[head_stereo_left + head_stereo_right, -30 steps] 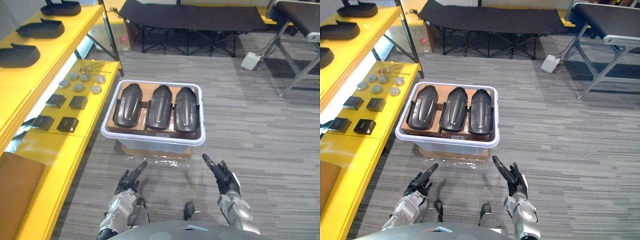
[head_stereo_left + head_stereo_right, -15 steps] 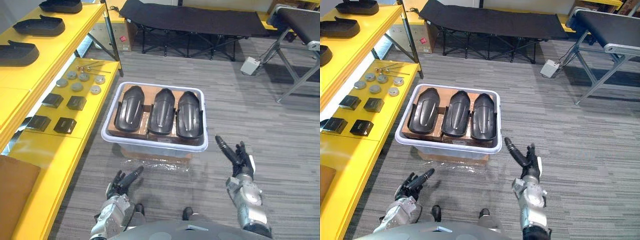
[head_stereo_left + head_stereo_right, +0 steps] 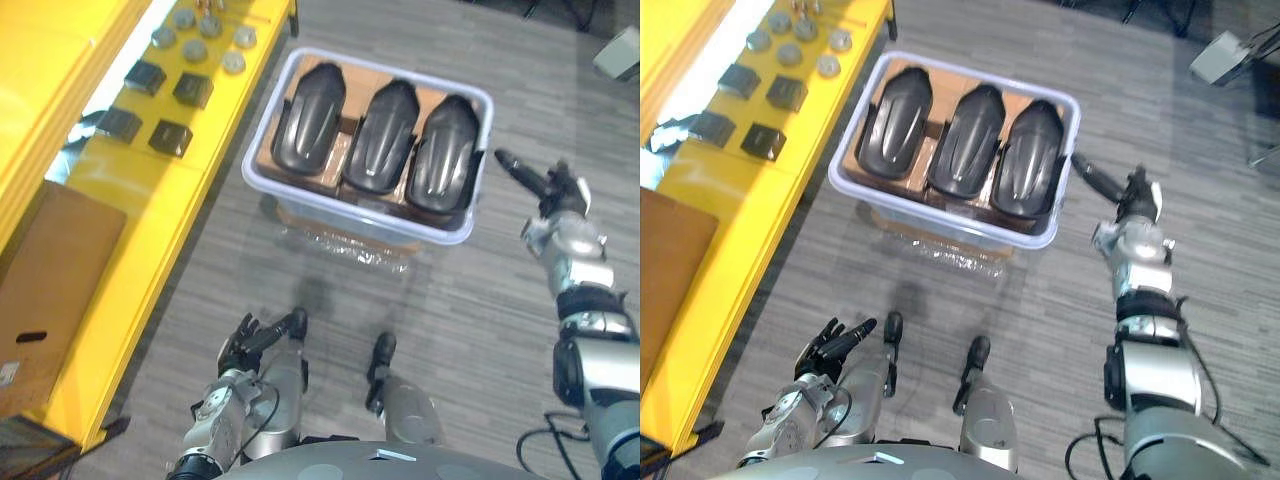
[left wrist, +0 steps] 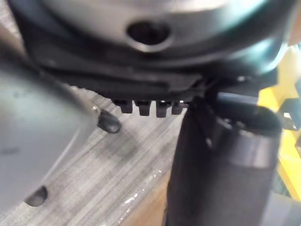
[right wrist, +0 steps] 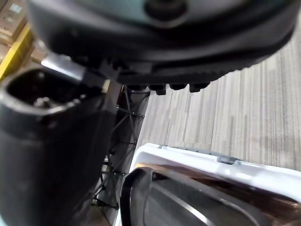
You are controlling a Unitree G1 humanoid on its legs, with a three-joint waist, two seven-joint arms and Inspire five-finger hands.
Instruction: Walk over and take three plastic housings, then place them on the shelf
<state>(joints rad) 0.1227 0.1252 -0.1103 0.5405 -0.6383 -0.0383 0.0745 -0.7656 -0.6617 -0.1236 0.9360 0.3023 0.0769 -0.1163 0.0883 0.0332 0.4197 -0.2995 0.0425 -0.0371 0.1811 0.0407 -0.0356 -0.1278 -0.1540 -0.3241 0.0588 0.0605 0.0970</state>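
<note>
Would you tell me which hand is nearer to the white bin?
Right. The right hand hovers just beside the right rim of the bin; the left hand hangs low, well short of it.

Three black plastic housings (image 3: 378,135) sit in one white bin (image 3: 340,204), one yellow shelf (image 3: 150,200) carries four dark square blocks (image 3: 192,90), six round grey discs (image 3: 233,62) and one brown cardboard sheet (image 3: 50,290), and two dark hands show, the left hand (image 3: 245,345) and the right hand (image 3: 555,195).

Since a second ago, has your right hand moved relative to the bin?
Yes. The right hand went from short of the bin at its near rim to alongside its right rim, fingers straight.
</note>
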